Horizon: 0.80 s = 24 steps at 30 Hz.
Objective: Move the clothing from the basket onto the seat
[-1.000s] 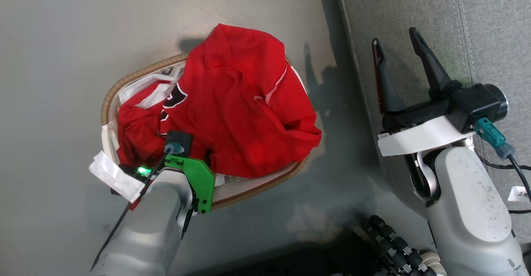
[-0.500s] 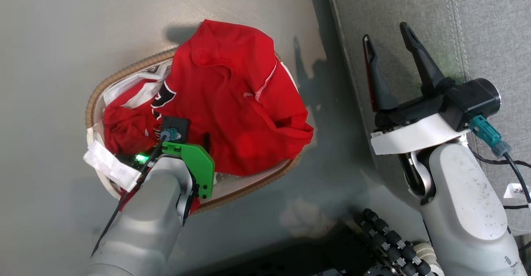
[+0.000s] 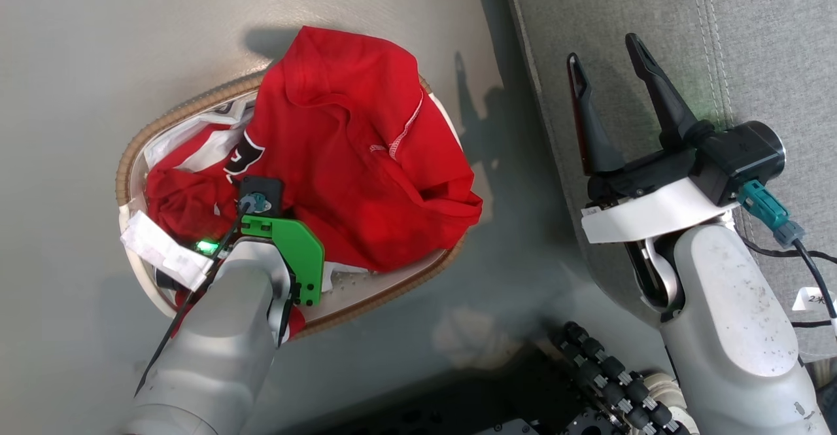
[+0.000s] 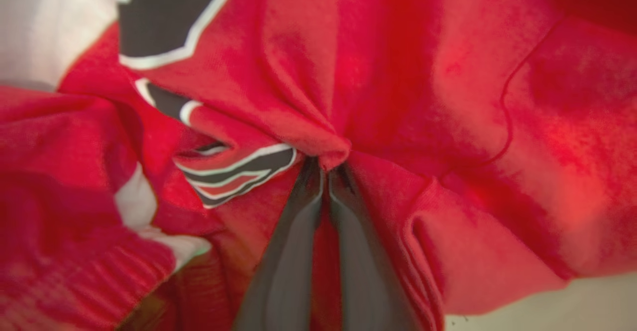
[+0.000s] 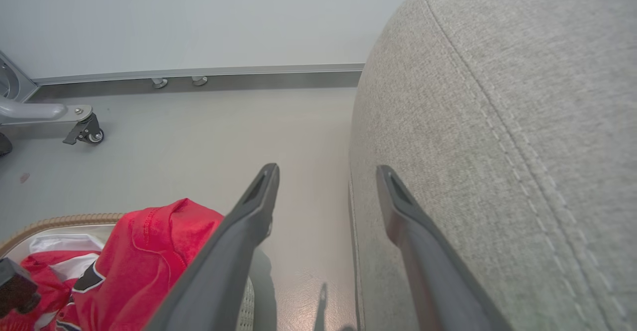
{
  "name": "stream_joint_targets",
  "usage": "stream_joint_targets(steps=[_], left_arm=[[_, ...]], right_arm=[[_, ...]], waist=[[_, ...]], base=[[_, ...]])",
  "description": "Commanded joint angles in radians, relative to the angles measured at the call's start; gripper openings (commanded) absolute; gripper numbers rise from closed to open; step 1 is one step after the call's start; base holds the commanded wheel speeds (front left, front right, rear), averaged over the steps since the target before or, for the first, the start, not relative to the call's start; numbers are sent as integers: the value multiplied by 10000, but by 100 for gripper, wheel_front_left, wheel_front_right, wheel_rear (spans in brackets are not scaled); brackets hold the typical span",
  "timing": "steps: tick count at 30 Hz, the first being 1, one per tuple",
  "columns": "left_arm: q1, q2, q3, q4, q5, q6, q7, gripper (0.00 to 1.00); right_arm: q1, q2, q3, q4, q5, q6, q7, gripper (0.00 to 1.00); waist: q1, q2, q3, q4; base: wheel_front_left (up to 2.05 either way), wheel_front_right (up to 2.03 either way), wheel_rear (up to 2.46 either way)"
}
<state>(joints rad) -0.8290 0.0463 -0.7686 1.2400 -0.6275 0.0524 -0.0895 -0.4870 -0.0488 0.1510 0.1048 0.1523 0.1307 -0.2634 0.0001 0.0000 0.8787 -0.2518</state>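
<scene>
Left fingers (image 4: 293, 231) pinch red jersey (image 4: 398, 97) fold in basket (image 3: 171, 116); sofa (image 3: 771, 42) lies to their right, by spread right fingers (image 3: 592, 127).

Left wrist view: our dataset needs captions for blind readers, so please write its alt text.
The left gripper has its two dark fingers shut on a bunched fold of the red clothing, which spreads in creases all around them. Black marks edged in white show at the upper left.
</scene>
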Motion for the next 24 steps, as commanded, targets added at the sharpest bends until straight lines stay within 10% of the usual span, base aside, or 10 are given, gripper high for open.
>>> stream_joint_targets(steps=[1,24], left_arm=[[-76,74,-26,25,-128,-60,-69,0],[755,214,-711,-1769,252,-785,-1785,0]], right_arm=[[-76,-31,-42,55,75,1,-21,100],[1403,-36,-644,690,-666,1,-21,100]], waist=[[-1,0,-72,17],[-1,0,-4035,1178]], base=[[0,0,0],[0,0,0]])
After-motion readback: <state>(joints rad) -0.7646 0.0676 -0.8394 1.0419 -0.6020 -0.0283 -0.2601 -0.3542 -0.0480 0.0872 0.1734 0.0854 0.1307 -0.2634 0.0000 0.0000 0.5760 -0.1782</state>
